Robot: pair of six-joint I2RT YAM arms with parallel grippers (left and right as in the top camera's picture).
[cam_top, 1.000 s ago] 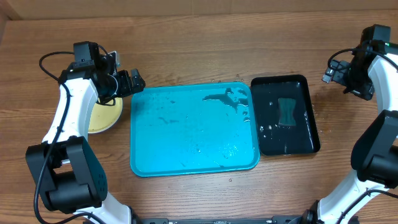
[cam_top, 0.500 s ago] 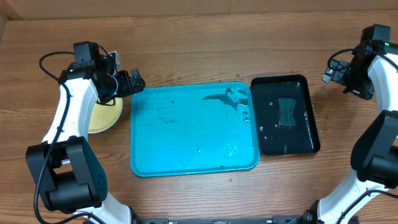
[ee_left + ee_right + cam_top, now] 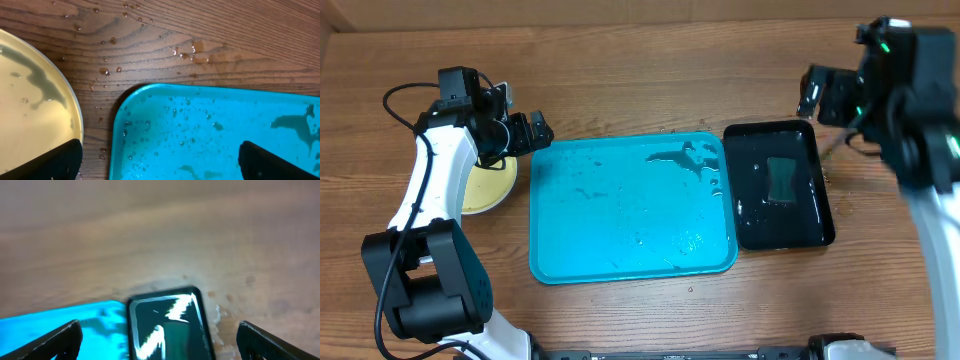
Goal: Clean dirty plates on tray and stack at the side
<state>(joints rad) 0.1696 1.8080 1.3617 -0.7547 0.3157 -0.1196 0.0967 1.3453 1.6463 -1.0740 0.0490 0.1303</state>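
Note:
The turquoise tray [image 3: 630, 215] lies mid-table, wet-streaked, with no plate on it. It also shows in the left wrist view [image 3: 215, 135] and, blurred, in the right wrist view [image 3: 60, 325]. A pale yellow-green plate [image 3: 488, 188] sits on the table left of the tray, partly under my left arm, and it shows in the left wrist view [image 3: 30, 110]. I cannot make out the other plates. My left gripper [image 3: 536, 131] [image 3: 160, 165] is open and empty over the tray's far left corner. My right gripper [image 3: 813, 92] [image 3: 160, 342] is open and empty behind the black tray.
A glossy black tray [image 3: 780, 185] [image 3: 167, 325] holding water and a green sponge [image 3: 782, 178] stands right of the turquoise tray. Water drops [image 3: 185, 52] dot the wood by the tray's far left corner.
My right arm has swung in from the table's right edge towards the far side of the black tray. The left arm, plate and trays have not moved.

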